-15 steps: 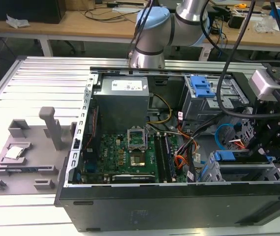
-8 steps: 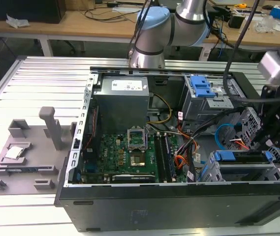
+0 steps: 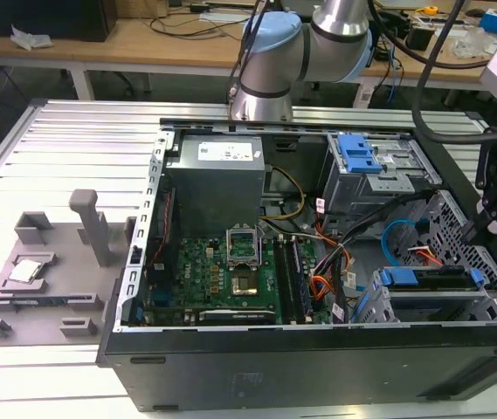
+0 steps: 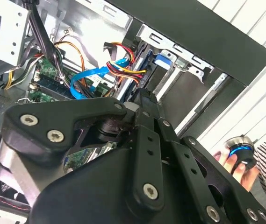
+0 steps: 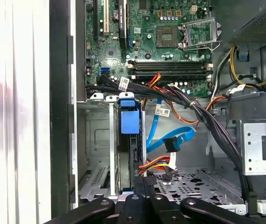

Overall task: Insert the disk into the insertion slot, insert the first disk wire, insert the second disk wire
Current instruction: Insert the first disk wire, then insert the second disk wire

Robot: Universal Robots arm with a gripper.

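The gripper point(image 3: 472, 234) is hanging over the corner of the case point(image 3: 318, 371) at the exterior view's right, just above the far end of the disk point(image 3: 431, 278) and apparently not touching it. In the first wrist view its fingers point(image 5: 137, 189) are lying close together, narrow, with nothing showing between them. The disk is sitting in the slot point(image 3: 440, 307) of the silver cage with its thin edge upward and its blue bar point(image 5: 129, 120) facing the motherboard point(image 5: 161, 42). The insertion is therefore looking done or very nearly so, and the step in hand is judged to be the first wire. The blue cable point(image 5: 179, 136) is looping loose beside the disk, its dark plug point(image 5: 170, 144) lying apart from the drive. A red, yellow and black bundle point(image 5: 155, 163) is lying just by it, also seeming unplugged. Doing this step well is calling for a grip on the plug body rather than on the limp cable, so that the plug is not swinging. Its long side should be lining up with the disk's socket, which is hidden here, before any push, and the push should be going straight and gently. The black harness point(image 5: 207, 121) crossing nearby is risking a snag, so the arm is needing a path clear of it.
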